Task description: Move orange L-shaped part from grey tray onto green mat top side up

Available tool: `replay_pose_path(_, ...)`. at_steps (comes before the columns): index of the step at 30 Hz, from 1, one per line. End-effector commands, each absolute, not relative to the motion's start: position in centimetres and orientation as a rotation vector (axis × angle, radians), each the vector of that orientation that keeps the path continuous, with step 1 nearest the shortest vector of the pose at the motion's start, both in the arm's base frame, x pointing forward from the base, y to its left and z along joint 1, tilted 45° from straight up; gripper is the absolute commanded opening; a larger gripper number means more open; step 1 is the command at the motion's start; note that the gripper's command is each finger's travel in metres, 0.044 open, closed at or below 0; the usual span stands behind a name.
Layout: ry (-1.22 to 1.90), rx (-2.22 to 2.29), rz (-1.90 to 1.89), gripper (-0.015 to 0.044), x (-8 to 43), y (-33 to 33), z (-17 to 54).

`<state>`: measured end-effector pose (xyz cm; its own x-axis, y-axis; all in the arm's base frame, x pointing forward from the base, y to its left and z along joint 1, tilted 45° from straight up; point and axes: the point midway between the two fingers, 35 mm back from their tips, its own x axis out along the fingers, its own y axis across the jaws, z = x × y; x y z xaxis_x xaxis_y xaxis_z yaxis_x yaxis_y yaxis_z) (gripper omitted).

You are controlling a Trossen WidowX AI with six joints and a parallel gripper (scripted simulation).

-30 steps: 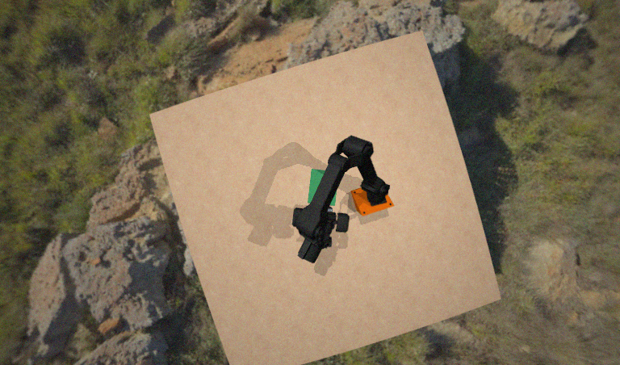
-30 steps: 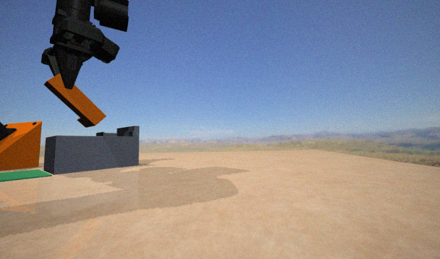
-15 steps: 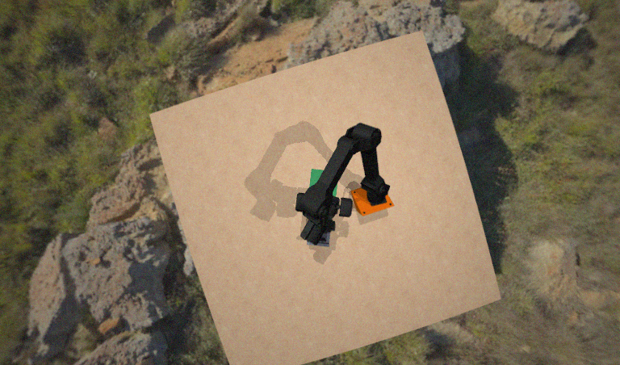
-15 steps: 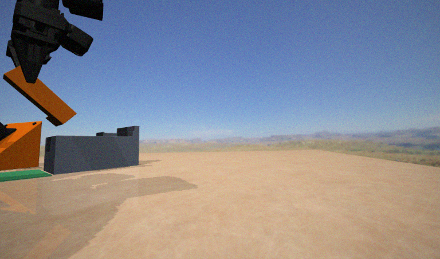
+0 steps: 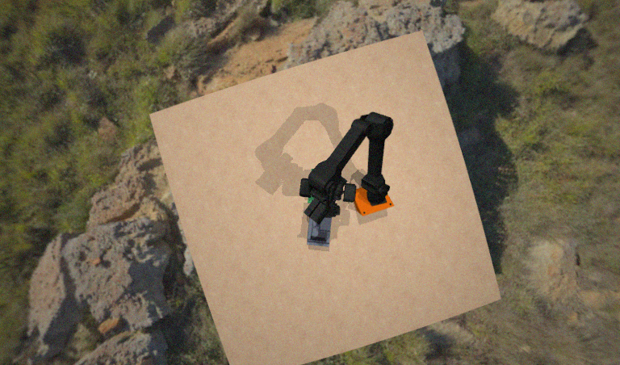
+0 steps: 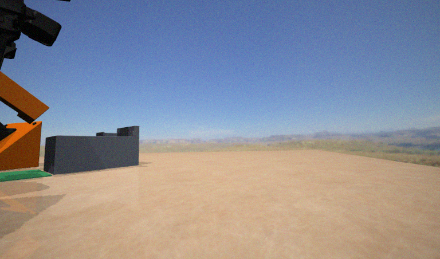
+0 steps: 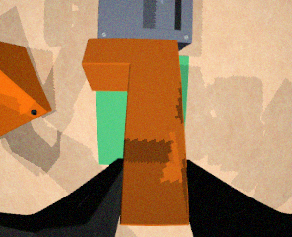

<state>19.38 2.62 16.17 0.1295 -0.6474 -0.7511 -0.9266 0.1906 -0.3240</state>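
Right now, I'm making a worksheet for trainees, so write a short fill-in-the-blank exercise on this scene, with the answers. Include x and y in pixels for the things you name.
1. The L-shaped part [image 6: 22, 95] [image 7: 153, 114] is coloured ____.
2. The gripper [image 7: 153, 166] is shut on the end of the part ____ its L-shaped end.
3. In the exterior view, the part hangs ____, not level.
4. In the wrist view, the mat [image 6: 26, 175] [image 7: 110, 128] under the part is coloured ____.

Missing words: orange; opposite; tilted; green.

On my tan square tabletop: grey tray, adjacent green mat, orange wedge base; all inboard of edges and corners.
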Motion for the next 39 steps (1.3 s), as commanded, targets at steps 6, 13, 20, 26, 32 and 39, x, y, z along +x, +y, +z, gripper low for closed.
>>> replay_pose_path(6, 1.574, -1.532, 0.406, 0.0000, 19.0, 2.0, 16.7)
replay_pose_path(13, 1.612, -1.534, 0.391, 0.0000, 18.9, 1.3, 16.3)
replay_pose_path(20, 1.653, -1.540, 0.377, 0.0000, 18.9, 0.4, 15.7)
replay_pose_path(26, 1.672, -1.543, 0.370, 0.0000, 18.9, -0.3, 15.2)
replay_pose_path(32, 1.682, -1.544, 0.367, 0.0000, 19.0, -1.0, 14.5)
replay_pose_path(39, 1.686, -1.544, 0.365, 0.0000, 19.1, -1.8, 13.8)
